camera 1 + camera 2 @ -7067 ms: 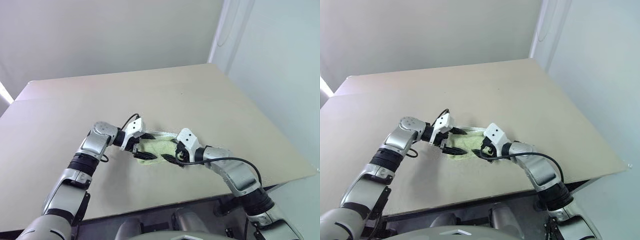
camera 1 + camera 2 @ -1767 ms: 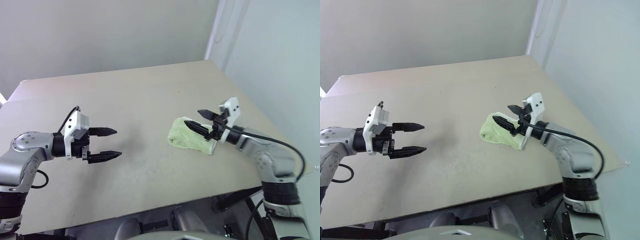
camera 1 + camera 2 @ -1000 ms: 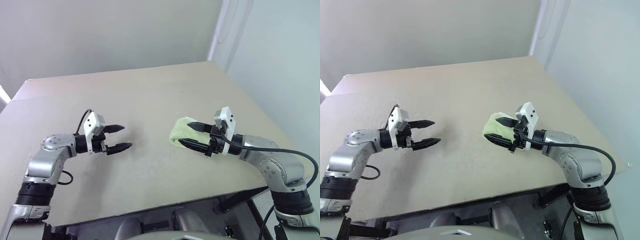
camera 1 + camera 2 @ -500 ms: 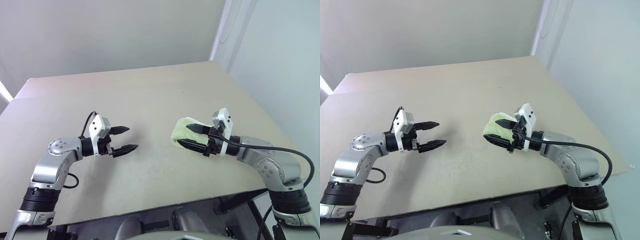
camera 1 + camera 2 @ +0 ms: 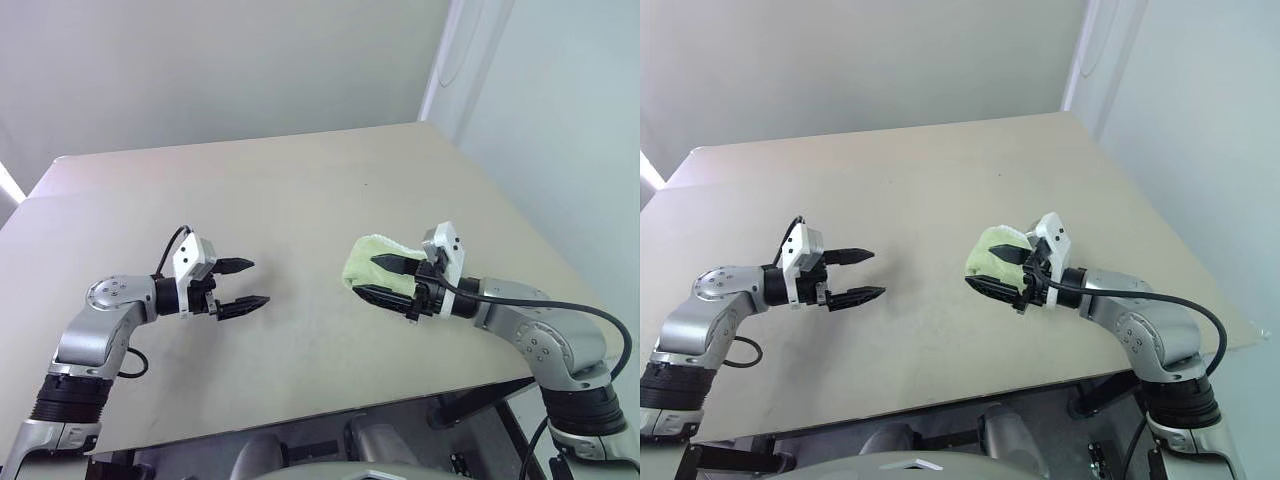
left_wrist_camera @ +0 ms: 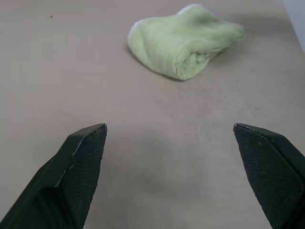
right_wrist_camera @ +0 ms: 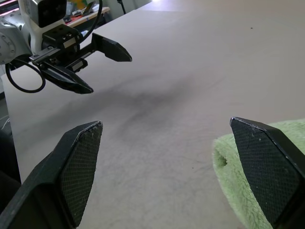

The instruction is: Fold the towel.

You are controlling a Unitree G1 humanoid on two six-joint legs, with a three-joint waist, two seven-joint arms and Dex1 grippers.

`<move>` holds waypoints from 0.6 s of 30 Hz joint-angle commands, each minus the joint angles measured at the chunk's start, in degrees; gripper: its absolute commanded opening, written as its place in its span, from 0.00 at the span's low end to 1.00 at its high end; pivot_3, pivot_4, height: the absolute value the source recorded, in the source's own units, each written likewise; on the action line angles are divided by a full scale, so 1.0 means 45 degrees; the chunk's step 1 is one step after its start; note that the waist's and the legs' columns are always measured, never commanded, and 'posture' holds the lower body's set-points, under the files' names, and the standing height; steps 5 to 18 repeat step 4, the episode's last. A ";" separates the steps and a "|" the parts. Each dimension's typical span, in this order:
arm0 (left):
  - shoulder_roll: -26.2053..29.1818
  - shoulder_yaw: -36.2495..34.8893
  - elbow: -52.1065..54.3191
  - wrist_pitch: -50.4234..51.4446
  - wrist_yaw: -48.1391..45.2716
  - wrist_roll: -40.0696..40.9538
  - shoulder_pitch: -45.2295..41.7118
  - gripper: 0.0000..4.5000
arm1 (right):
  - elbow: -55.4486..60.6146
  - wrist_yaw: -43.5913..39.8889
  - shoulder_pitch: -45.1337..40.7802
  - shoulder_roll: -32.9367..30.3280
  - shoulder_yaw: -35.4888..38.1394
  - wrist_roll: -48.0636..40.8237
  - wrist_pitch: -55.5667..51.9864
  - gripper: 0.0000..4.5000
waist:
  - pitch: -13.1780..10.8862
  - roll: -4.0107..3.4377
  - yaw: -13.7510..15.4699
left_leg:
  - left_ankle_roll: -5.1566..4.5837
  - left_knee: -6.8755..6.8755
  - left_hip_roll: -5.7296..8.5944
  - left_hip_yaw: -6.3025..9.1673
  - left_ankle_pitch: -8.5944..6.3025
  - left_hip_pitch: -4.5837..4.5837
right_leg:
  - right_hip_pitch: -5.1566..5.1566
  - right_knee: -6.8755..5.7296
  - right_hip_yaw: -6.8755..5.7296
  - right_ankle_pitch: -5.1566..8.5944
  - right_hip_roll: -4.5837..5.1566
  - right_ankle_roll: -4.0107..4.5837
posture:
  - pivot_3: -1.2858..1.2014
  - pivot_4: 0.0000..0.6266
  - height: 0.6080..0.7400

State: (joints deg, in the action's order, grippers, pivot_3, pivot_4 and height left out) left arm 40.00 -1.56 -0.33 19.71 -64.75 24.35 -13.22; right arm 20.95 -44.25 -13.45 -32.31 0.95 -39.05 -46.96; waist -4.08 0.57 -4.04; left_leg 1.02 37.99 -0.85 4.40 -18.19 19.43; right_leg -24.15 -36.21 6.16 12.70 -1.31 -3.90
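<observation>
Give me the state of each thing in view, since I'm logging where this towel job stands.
towel: folded into a compact bundle, lying on the table, not held.
left gripper: open, empty, above the table, well apart from the towel.
right gripper: open, empty, close in front of the towel.
table: bare apart from the towel.

Both arms reach inward — left gripper (image 5: 245, 285) and right gripper (image 5: 380, 278) face each other, fingers spread

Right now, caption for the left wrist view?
Open left claw faces the folded towel lying on the table.
</observation>
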 commanded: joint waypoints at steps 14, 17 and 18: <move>0.0199 -0.0242 0.0332 0.0052 -0.0021 0.0148 -0.0293 1.00 | 0.0150 -0.0024 -0.0153 -0.0080 0.0298 -0.0109 0.0288 1.00 | 0.0000 0.0000 0.0004 | 0.0000 -0.0001 0.0000 -0.0001 0.0000 0.0007 | -0.0001 0.0004 0.0001 0.0000 0.0001 0.0000 | 0.52 0.00 1.00; 0.0199 -0.0242 0.0332 0.0052 -0.0021 0.0148 -0.0293 1.00 | 0.0150 -0.0024 -0.0153 -0.0080 0.0298 -0.0109 0.0288 1.00 | 0.0000 0.0000 0.0004 | 0.0000 -0.0001 0.0000 -0.0001 0.0000 0.0007 | -0.0001 0.0004 0.0001 0.0000 0.0001 0.0000 | 0.52 0.00 1.00; 0.0199 -0.0242 0.0332 0.0052 -0.0021 0.0148 -0.0293 1.00 | 0.0150 -0.0024 -0.0153 -0.0080 0.0298 -0.0109 0.0288 1.00 | 0.0000 0.0000 0.0004 | 0.0000 -0.0001 0.0000 -0.0001 0.0000 0.0007 | -0.0001 0.0004 0.0001 0.0000 0.0001 0.0000 | 0.52 0.00 1.00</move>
